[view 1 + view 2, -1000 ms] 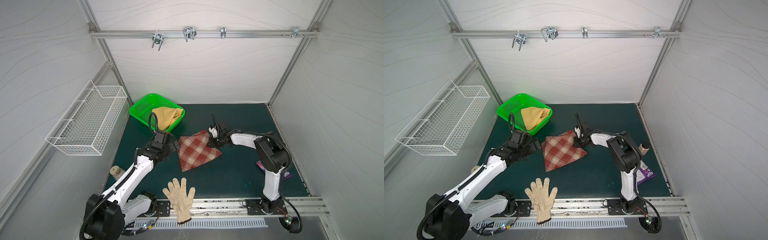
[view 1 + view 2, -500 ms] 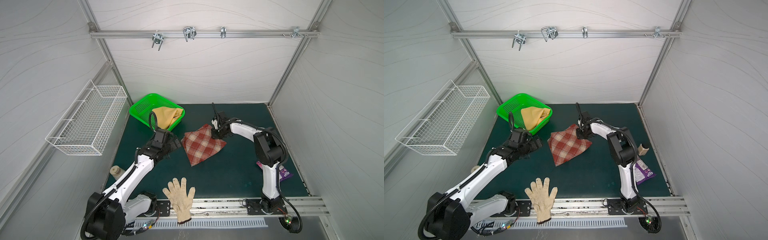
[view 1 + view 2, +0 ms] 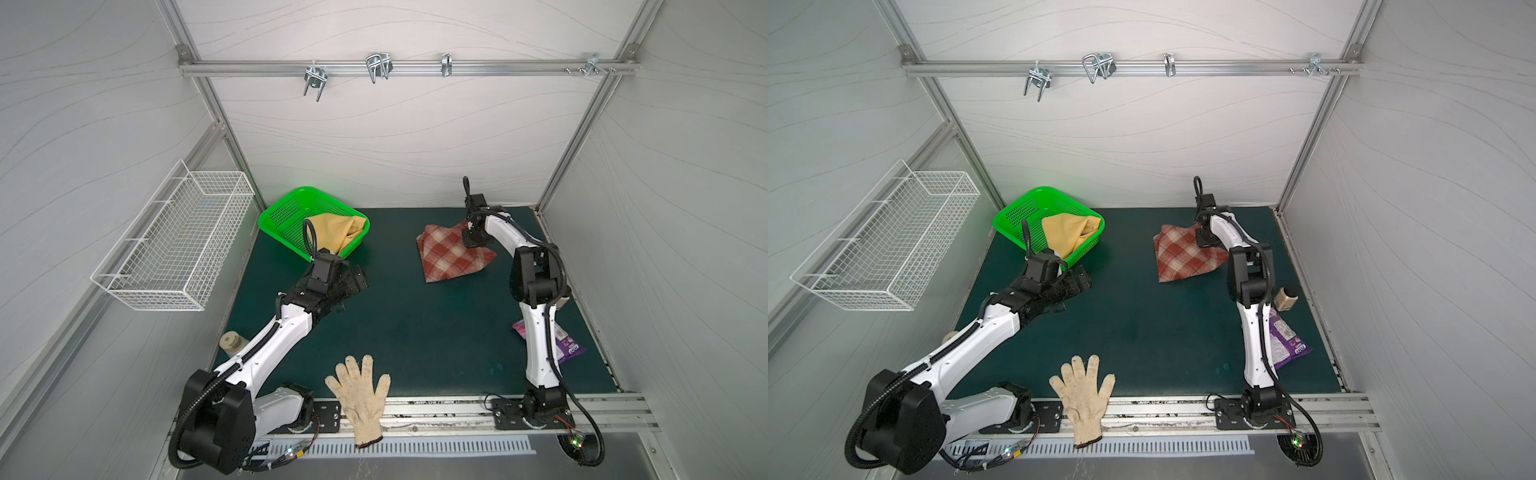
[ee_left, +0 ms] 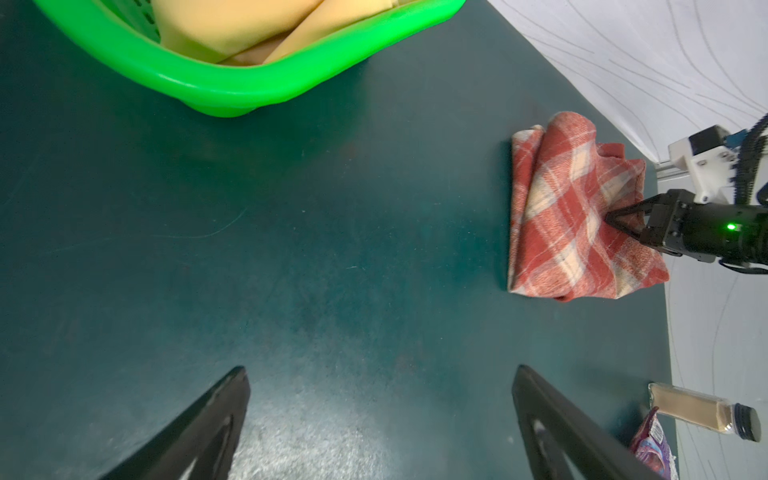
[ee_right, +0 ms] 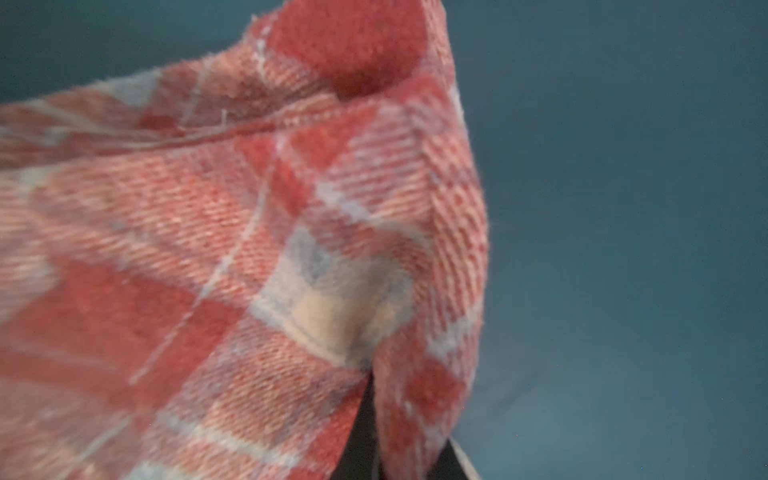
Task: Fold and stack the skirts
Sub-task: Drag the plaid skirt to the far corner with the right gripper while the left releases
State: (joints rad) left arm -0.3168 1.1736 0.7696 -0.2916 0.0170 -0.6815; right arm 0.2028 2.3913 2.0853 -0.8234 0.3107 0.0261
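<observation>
I get bright, even light in both top views, with faint, soft shadows; straight lines bow toward the edges. The right wrist view is blurred, the plaid skirt (image 5: pixel 249 249) too close. In the left wrist view the surface (image 4: pixel 324 424) shows a pale sheen and the green basket (image 4: pixel 232 89) glows.
</observation>
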